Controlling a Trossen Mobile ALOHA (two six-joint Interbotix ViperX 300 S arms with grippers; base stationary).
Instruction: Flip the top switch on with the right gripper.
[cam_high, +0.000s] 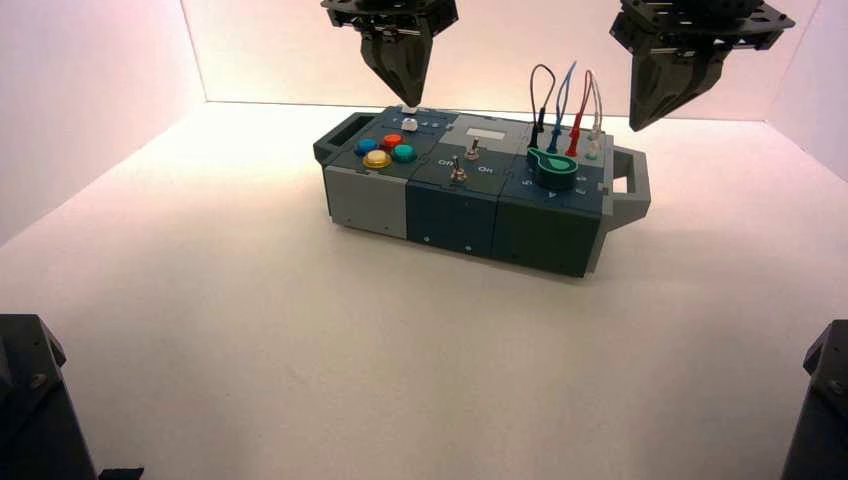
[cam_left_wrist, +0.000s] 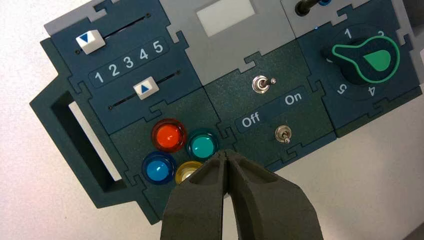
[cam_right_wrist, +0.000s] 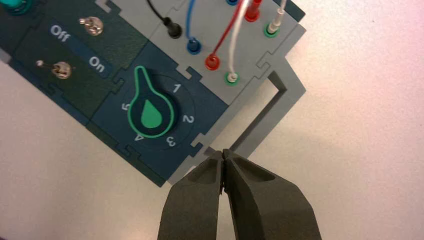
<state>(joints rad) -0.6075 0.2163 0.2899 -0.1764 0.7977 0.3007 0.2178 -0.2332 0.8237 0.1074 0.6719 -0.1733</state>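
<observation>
The top switch (cam_high: 472, 152) is a small silvery toggle on the dark-blue middle panel, just in front of the grey display window (cam_high: 487, 133). It also shows in the left wrist view (cam_left_wrist: 261, 84) and the right wrist view (cam_right_wrist: 91, 26). I cannot tell its position. Its twin toggle (cam_high: 458, 173) stands nearer the front face. My right gripper (cam_high: 640, 125) hangs shut and empty above the box's right end, beyond the wires; in its wrist view the right gripper (cam_right_wrist: 222, 152) is over the grey handle (cam_right_wrist: 280, 107). My left gripper (cam_high: 405, 100) hangs shut and empty above the box's left end.
The box (cam_high: 450, 215) stands mid-table, slightly turned. It bears a green knob (cam_high: 552, 163), coloured buttons (cam_high: 385, 151), two sliders (cam_left_wrist: 146, 88) and looped wires (cam_high: 565, 100) in sockets at its back right. Pale walls close in the table.
</observation>
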